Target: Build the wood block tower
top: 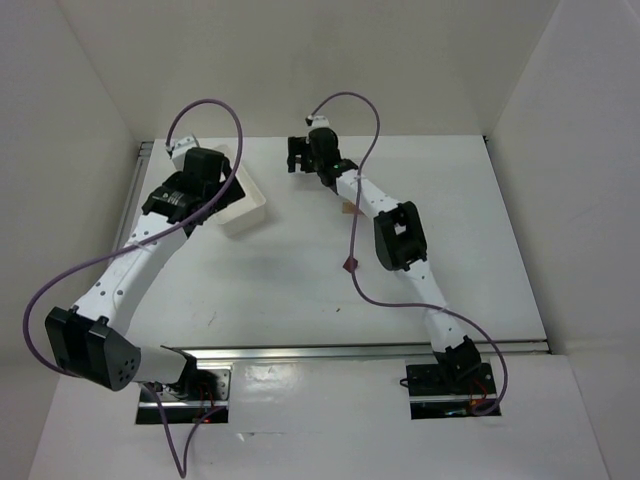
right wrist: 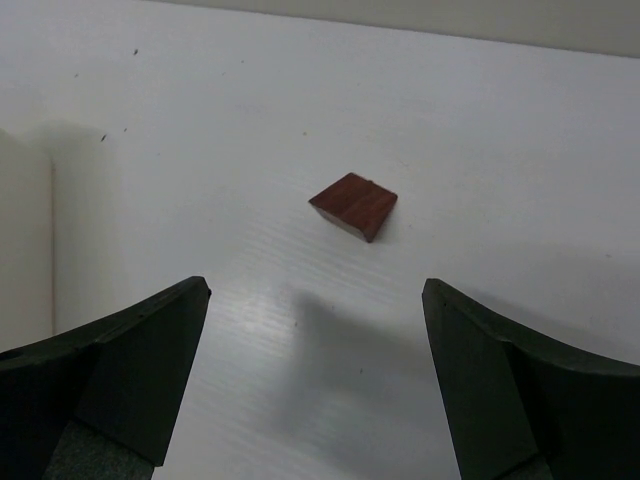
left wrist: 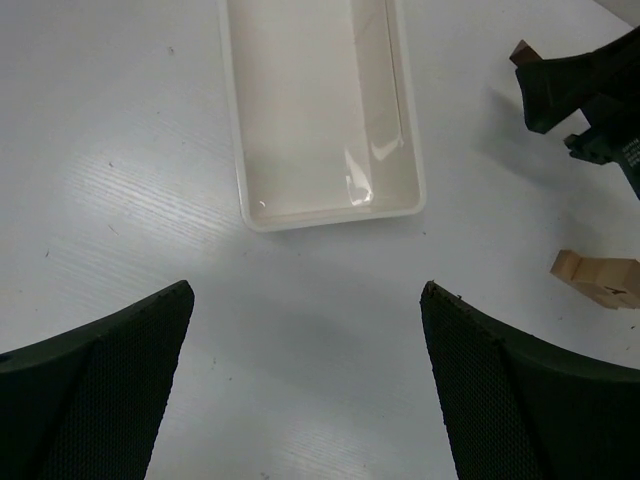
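Right wrist view: the right gripper hangs above the table with its jaws spread wide and nothing between them. A dark maroon block, wedge-shaped with a sloped top, lies ahead of the fingertips and roughly on the gripper's centre line, well clear of both fingers. It sits skewed, its edges running diagonally to the jaws.

In the left wrist view the left gripper is likewise wide open and empty. The white tray lies straight ahead of it with nothing inside, and a few tan wood blocks rest off to its right, beyond its right finger. Whether those pieces are stacked or just pushed together cannot be told from here, so no finished tower shows.

The step in hand looks like a pick of the maroon roof piece by the right arm. That calls for moving forward and down until the fingers straddle the block, probably with a turn of the wrist so the pads meet two flat, parallel sides and not the slope. The block is small against the jaws, so a centred, low grip matters before carrying it towards the tan pieces.
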